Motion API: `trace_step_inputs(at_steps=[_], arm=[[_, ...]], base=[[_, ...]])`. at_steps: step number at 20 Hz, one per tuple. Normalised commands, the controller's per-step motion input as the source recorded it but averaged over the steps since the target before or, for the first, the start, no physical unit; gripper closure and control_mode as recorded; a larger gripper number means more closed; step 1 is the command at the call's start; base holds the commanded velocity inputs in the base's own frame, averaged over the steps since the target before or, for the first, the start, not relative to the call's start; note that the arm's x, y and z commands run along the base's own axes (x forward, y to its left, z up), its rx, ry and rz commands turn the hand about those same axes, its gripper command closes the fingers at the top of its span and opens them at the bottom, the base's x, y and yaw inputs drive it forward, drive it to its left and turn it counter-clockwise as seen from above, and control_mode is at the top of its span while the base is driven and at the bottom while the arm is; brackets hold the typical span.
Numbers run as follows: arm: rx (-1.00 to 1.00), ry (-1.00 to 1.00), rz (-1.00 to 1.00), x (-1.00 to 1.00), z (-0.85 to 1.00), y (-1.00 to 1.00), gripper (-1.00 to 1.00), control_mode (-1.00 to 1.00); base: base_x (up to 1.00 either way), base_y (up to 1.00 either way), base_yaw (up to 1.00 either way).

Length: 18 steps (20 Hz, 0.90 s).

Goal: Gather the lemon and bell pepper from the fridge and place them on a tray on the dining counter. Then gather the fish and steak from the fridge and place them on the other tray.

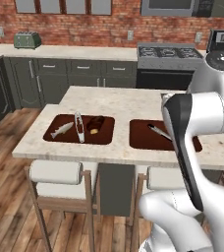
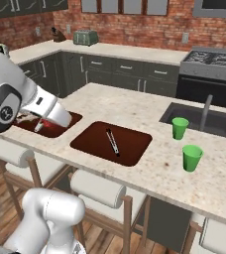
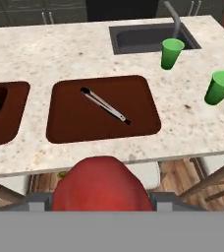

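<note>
Two rear base views, one hand view, all overlooking the dining counter point(image 1: 119, 101).

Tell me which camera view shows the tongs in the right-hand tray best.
The hand view: the tongs lie unobstructed, whole length visible, diagonally in the tray. The right base view shows them whole but smaller. In the left base view the arm covers only one end.

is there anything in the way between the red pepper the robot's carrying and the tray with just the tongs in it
Nothing visible blocks the path. In the hand view the bell pepper sits in the tool, just short of the dining counter edge, with the tray straight ahead. Tongs lie diagonally across the tray, leaving bare floor on both sides.
</note>
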Motion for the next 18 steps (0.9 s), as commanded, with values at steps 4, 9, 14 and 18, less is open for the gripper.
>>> trace_step_inputs(at_steps=[4,9,14,18], arm=[[0.00,0.01,0.02,0.67,-0.55,-0.05,1.00,-1.00],[0.00,0.08,0.02,0.58,-0.51,0.00,1.00,-1.00],[0.00,0.10,0.05,0.53,-0.44,-0.02,1.00,-1.00],[0.00,0.09,0.06,0.59,-0.40,-0.01,1.00,-1.00]], base=[[0.00,0.00,0.00],[0.00,0.00,0.00],[0.00,0.00,0.00],[0.00,0.00,0.00]])
